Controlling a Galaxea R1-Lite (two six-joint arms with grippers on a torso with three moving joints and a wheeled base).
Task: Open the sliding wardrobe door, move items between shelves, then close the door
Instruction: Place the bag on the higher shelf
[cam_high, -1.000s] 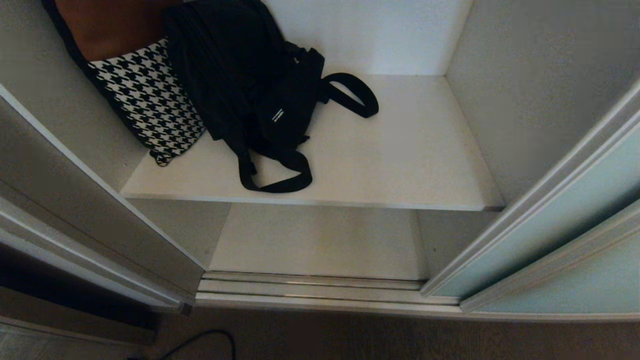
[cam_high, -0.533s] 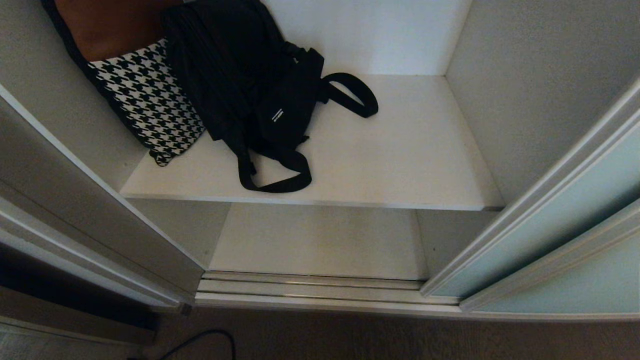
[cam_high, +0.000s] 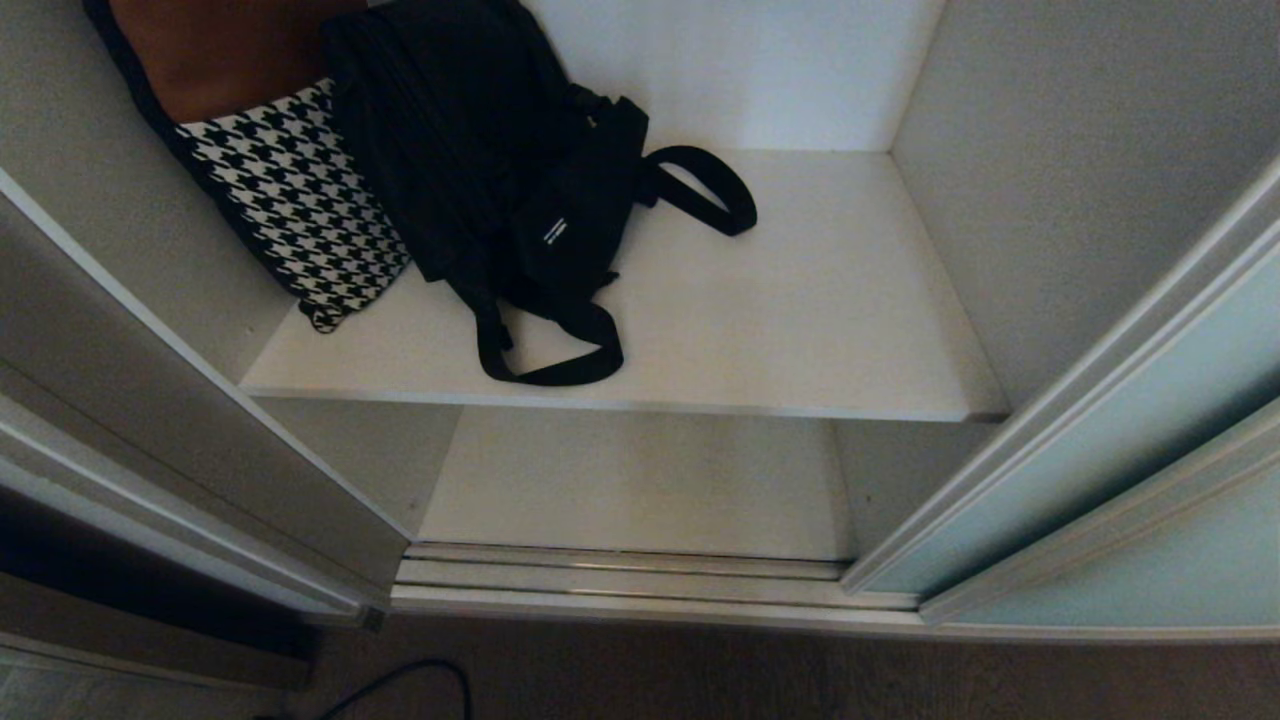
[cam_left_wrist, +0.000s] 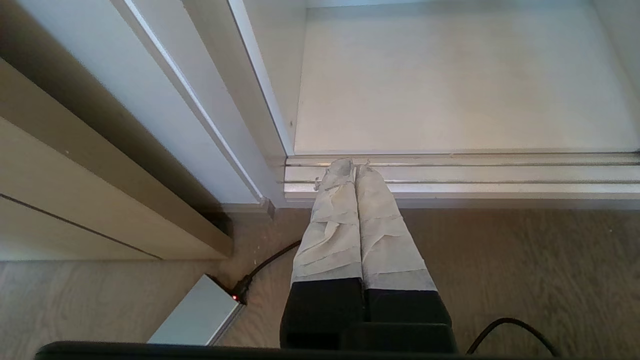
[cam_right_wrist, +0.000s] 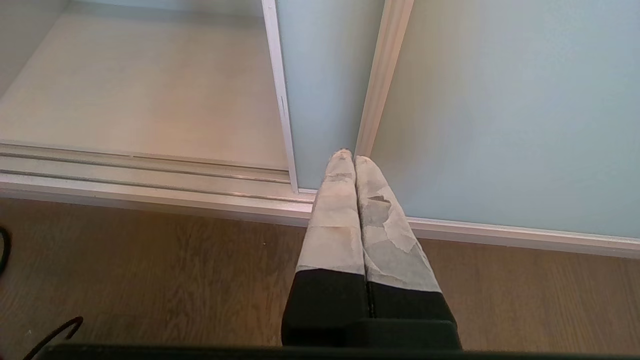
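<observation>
The sliding wardrobe door (cam_high: 1120, 440) of pale blue-green glass stands slid aside at the right, so the wardrobe is open. A floppy black bag (cam_high: 520, 190) with loop straps lies on the upper white shelf (cam_high: 800, 330), beside a houndstooth cushion (cam_high: 300, 220). The lower shelf (cam_high: 640, 490) is bare. Neither arm shows in the head view. My left gripper (cam_left_wrist: 354, 167) hangs low over the floor before the track, shut and holding nothing. My right gripper (cam_right_wrist: 348, 157) is shut and holding nothing, low in front of the glass door (cam_right_wrist: 500, 100).
A grooved metal floor track (cam_high: 620, 580) runs along the wardrobe's foot. The beige side frame (cam_high: 150, 420) stands at the left. A black cable (cam_high: 400, 685) and a grey box (cam_left_wrist: 195, 315) with a red light lie on the wooden floor.
</observation>
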